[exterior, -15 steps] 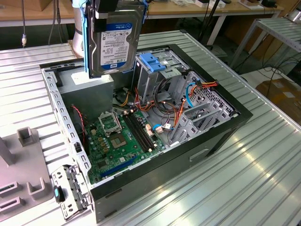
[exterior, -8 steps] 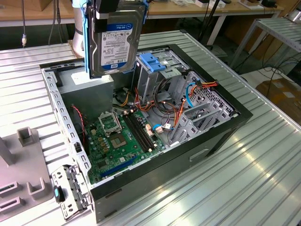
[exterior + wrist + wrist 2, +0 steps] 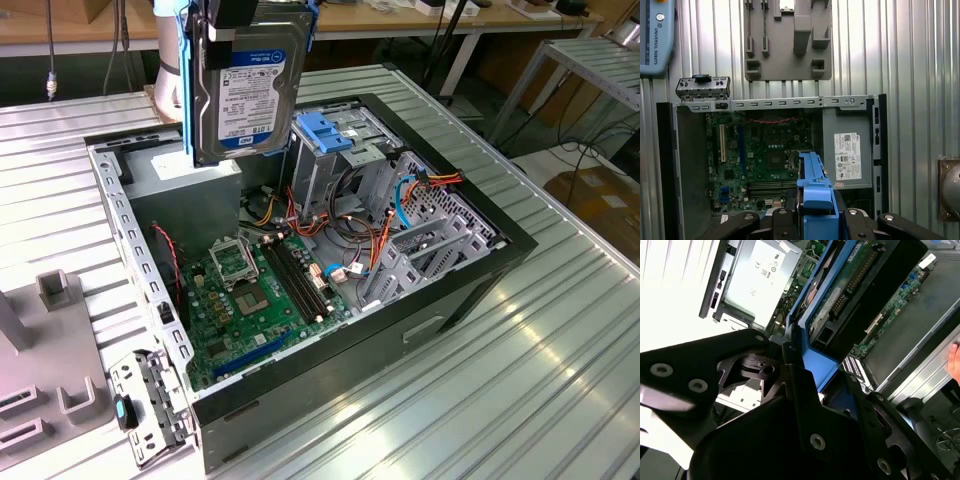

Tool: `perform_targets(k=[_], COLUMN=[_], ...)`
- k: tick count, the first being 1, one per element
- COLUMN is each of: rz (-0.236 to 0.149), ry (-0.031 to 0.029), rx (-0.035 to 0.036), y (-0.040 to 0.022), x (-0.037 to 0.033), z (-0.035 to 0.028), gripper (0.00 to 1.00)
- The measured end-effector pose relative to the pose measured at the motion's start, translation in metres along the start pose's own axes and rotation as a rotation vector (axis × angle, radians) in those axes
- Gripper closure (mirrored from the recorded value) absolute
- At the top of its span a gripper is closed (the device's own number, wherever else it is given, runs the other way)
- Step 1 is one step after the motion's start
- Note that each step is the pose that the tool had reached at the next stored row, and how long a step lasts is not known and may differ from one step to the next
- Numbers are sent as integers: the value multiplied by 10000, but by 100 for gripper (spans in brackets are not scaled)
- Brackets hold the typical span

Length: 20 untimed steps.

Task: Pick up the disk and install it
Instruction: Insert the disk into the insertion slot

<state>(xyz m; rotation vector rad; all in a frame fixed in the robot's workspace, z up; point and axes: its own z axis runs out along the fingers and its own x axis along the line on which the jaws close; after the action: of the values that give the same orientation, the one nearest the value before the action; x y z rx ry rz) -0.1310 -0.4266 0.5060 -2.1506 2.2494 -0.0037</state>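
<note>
Fingers [image 3: 785, 226] in the first wrist view are closed from both sides on the disk [image 3: 815, 192]. The disk is seen edge-on, with its blue rail clamped between the black finger links. Below it lies the open computer case [image 3: 667, 165], its green motherboard [image 3: 757, 150] exposed. A grey power supply box [image 3: 847, 160] with a white sticker sits beside the board. Beyond the case, a grey plastic fixture [image 3: 787, 45] sits on the ribbed metal tabletop [image 3: 910, 60]. A small perforated metal bracket [image 3: 702, 89] rests at the case's edge.

In the second wrist view the fingers are seen close up, gripping the disk [image 3: 840, 297] by its blue rail. The disk's green circuit-board underside faces the camera. The power supply box and its white sticker lie past it, with part of the motherboard on the other side.

In the exterior view the disk [image 3: 250, 90] hangs upright at the top of the picture, held from above, with its blue, white and black label facing the camera. It is raised over the far part of the case, above the power supply box. It is just to the exterior view's left of a blue latch piece [image 3: 325, 135] that tops a grey drive cage, and it is not seated in any bay. Orange and red cables [image 3: 405, 195] run across the case interior. The grey fixture and the bracket lie on the tabletop at the exterior view's lower left.
</note>
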Motion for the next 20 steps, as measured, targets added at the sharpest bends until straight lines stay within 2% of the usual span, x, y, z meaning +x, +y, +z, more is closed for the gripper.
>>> perform_targets(k=[5, 20], rz=[0, 0], ry=[0, 0], rx=[0, 0], y=[-32, -62], x=[3, 49], z=[1, 1], gripper=[63, 63])
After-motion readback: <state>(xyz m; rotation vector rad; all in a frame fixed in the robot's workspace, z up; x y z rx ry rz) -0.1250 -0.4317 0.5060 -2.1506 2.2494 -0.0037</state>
